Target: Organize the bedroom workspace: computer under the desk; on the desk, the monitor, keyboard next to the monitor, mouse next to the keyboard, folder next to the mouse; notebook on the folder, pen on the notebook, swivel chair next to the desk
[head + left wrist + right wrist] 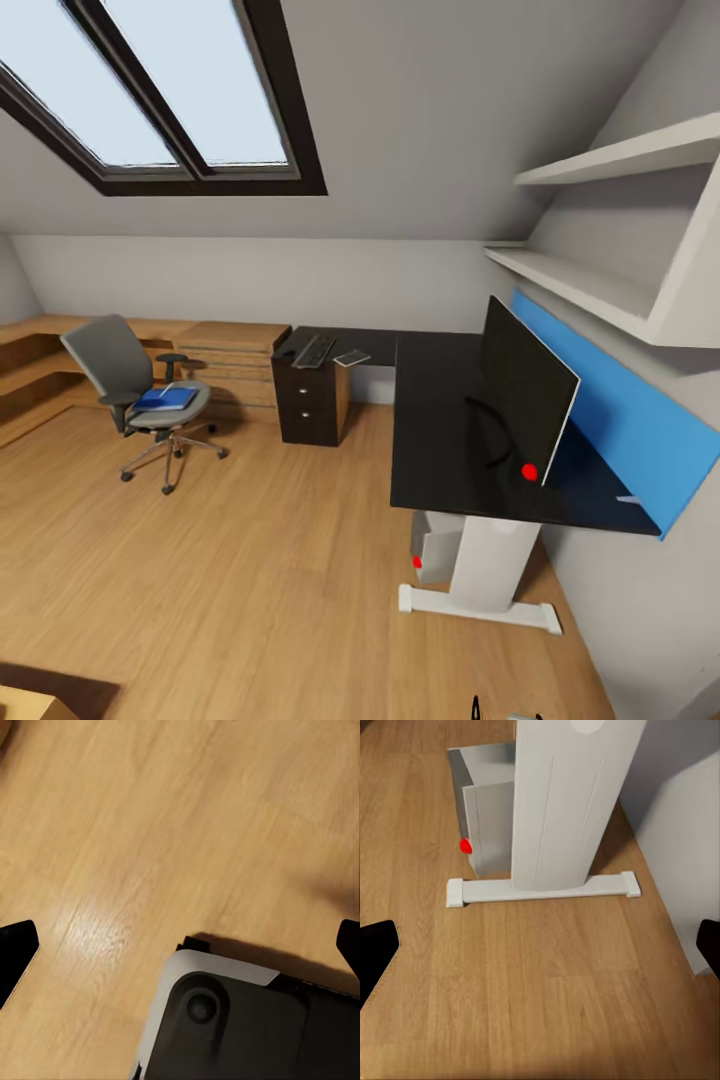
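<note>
The black L-shaped desk (pixel 440 440) stands along the right wall. The monitor (pixel 525 400) stands on it, and the keyboard (pixel 314 351) lies at its far end. Beside the keyboard is a small pale flat item (pixel 352 357); I cannot tell what it is. I cannot make out the mouse or the pen. The grey computer (pixel 435 545) (pixel 484 810) sits on the floor under the desk, by a white leg (pixel 562 802). Far left, the swivel chair (pixel 120 370) carries the blue folder (pixel 165 399). My left gripper (pixel 184 949) and right gripper (pixel 544 952) are open, holding nothing.
A light wooden drawer cabinet (pixel 235 355) and low wooden benches (pixel 30 360) line the back wall. White shelves (pixel 620 280) hang above the desk over a blue panel (pixel 620 410). Wooden floor (pixel 250 560) spreads between me and the chair. My own base (pixel 247 1027) is below the left gripper.
</note>
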Tool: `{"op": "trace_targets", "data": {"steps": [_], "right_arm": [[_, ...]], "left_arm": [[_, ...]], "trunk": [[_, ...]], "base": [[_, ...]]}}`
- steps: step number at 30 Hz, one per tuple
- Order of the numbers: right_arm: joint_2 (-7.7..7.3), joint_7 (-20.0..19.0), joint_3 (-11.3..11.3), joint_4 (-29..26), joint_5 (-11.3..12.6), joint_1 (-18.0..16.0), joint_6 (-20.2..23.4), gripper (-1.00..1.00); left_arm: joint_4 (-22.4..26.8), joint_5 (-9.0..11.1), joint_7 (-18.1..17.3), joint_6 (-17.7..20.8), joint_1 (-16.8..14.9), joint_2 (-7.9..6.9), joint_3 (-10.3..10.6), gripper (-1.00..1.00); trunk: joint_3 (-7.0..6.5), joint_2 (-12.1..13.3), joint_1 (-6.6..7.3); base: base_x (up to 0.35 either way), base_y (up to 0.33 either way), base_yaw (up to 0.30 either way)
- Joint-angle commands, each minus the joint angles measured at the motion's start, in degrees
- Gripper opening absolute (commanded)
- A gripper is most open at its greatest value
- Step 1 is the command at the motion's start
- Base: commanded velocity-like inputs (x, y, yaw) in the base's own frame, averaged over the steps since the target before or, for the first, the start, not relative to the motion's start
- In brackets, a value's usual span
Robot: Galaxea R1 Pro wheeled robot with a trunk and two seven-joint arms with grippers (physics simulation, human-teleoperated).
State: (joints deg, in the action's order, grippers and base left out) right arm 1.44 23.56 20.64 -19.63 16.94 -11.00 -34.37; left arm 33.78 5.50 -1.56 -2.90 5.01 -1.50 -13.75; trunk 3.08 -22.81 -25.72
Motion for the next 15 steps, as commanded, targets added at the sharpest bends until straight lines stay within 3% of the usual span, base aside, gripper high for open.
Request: {"op": "trace_targets", "data": {"steps": [1,9,15], "right_arm": [[0.04,0.4,0.5,0.4,0.3,-0.1,-0.4,1.00],[0.22,-0.8,0.5,1.0,0.4,-0.1,-0.7,1.00],[0.71,-1.2,0.5,1.2,0.3,-0.1,-0.7,1.00]], "left_arm": [[-0.1,0.6,-0.2,-0.1,0.0,0.03,0.0,1.00],[-0.7,-0.1,-0.3,0.0,0.0,0.22,0.2,1.00],[-0.7,-3.2,-0.3,-0.2,0.0,0.30,0.2,1.00]], "trunk": [[0.11,-0.1,-0.06],[0.11,-0.1,-0.06],[0.11,-0.1,-0.06]], "base": [[0.254,0.252,0.000],[0.262,0.242,0.000],[0.267,0.237,0.000]]}}
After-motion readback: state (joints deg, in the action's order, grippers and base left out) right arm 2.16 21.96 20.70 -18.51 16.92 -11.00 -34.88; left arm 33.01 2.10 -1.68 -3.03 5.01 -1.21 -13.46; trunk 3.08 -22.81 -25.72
